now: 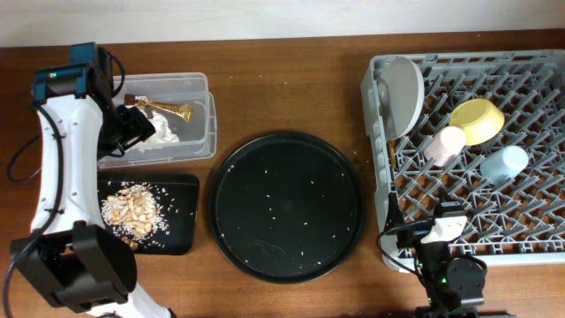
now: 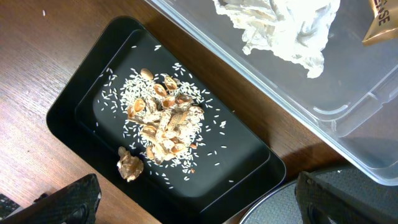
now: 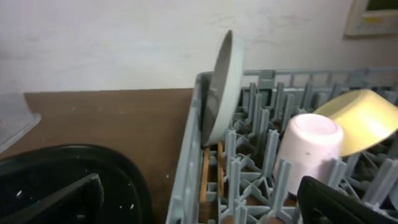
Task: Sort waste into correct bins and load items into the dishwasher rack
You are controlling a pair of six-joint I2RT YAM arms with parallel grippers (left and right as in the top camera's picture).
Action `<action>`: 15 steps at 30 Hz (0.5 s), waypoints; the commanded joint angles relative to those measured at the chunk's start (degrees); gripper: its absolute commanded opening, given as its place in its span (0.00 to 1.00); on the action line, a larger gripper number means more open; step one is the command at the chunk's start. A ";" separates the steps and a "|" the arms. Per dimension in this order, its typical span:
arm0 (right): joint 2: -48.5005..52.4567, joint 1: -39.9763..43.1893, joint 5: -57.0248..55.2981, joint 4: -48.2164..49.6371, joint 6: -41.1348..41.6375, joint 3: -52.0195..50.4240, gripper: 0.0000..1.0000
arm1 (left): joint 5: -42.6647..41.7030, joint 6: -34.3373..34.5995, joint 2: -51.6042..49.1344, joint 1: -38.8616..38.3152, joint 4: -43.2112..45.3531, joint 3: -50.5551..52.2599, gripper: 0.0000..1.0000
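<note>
Hovering over shallow black tray [image 2: 68, 118], left gripper [image 2: 198, 204]: fingers apart, nothing held. Rice-and-chunk scraps [image 2: 163, 121] heaped in tray; 1 brown chunk [image 2: 129, 165] lies near its edge. Napkin [image 2: 280, 25] and wrapper [image 2: 380, 23] in clear tub [image 2: 348, 130] alongside. Right gripper [image 3: 205, 208]: fingers apart, empty, at rack [image 3: 186, 174] corner. Plate [image 3: 221, 87], chopsticks [image 3: 205, 177], pink cup [image 3: 308, 143], bowl [image 3: 364, 118], blue cup [image 1: 505, 163] racked. Judgement: sorting appears complete; lift both arms straight up, clear of tub wall and upright plate. Stray grains noted on round tray [image 1: 287, 159].

We log a brown wooden table [image 1: 291, 79] carrying a clear plastic tub [image 1: 210, 115] just beside a black rectangular tray [image 1: 181, 221], a large round black tray [image 1: 291, 177], and a grey dishwasher rack [image 1: 468, 58].
</note>
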State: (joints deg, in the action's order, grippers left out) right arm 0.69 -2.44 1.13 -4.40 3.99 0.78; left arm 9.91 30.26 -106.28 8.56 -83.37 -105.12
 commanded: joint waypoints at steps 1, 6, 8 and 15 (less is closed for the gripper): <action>-0.50 0.26 -1.84 -0.33 -4.31 -0.46 0.98 | 0.44 0.11 0.87 0.13 -0.04 -0.31 0.99; -0.50 0.26 -1.86 -0.33 -6.67 -0.46 0.98 | 0.46 0.11 0.87 -0.15 -0.04 -0.31 0.99; -0.50 0.26 -1.84 -0.33 -6.75 -0.46 0.99 | 0.44 0.11 0.87 -0.13 -0.04 -0.31 0.99; -0.48 0.26 -1.81 -0.31 -6.75 -0.46 0.98 | 0.44 0.13 0.87 -0.13 -0.04 -0.31 0.99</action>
State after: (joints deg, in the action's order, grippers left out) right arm 0.69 -2.44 0.19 -4.49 -2.22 0.78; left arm 9.91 30.26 -106.28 8.54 -83.37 -105.12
